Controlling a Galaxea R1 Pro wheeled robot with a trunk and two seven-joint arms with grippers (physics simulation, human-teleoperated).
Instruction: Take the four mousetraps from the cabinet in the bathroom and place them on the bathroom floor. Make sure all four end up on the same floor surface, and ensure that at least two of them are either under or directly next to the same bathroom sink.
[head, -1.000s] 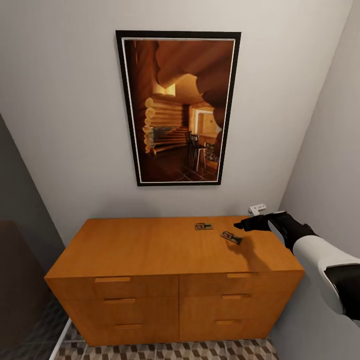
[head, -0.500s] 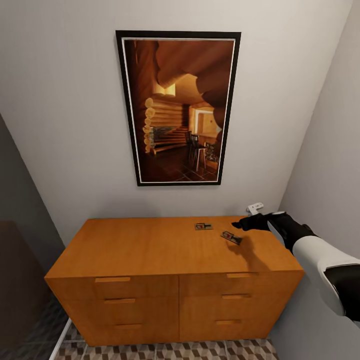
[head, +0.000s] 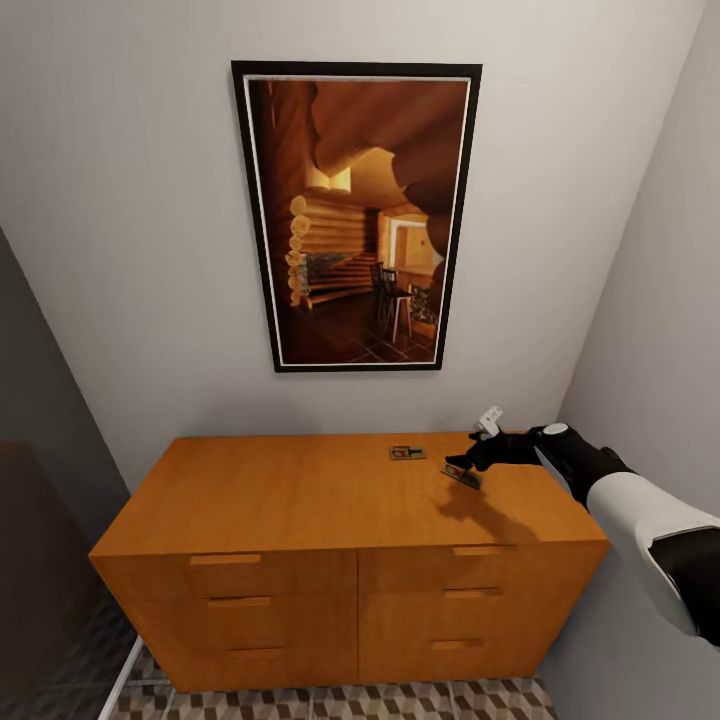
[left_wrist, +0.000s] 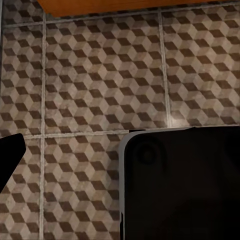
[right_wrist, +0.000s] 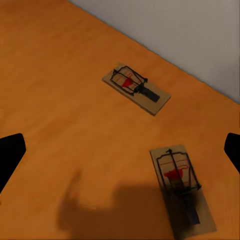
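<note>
Two mousetraps lie on the flat top of the orange-brown cabinet (head: 300, 500), toward its back right. One mousetrap (head: 407, 453) (right_wrist: 136, 88) is near the wall. The other mousetrap (head: 463, 475) (right_wrist: 181, 185) lies closer to the right end. My right gripper (head: 462, 464) (right_wrist: 120, 152) hovers open just above that second trap, its black fingertips (right_wrist: 10, 155) spread wide with nothing between them. My left gripper (left_wrist: 120, 160) hangs low over the cube-patterned bathroom floor (left_wrist: 100, 90), one fingertip (left_wrist: 9, 155) far out at the frame's edge. The other two traps and the sink are out of view.
A large framed picture (head: 355, 215) hangs on the wall above the cabinet. A side wall (head: 660, 330) stands close on the right, beside my right arm. The robot's black base (left_wrist: 180, 185) sits over the floor tiles in front of the cabinet's lower edge (left_wrist: 125, 5).
My right gripper has moved left along the cabinet top and now sits over the nearer mousetrap, its shadow sliding with it. The traps have not moved.
</note>
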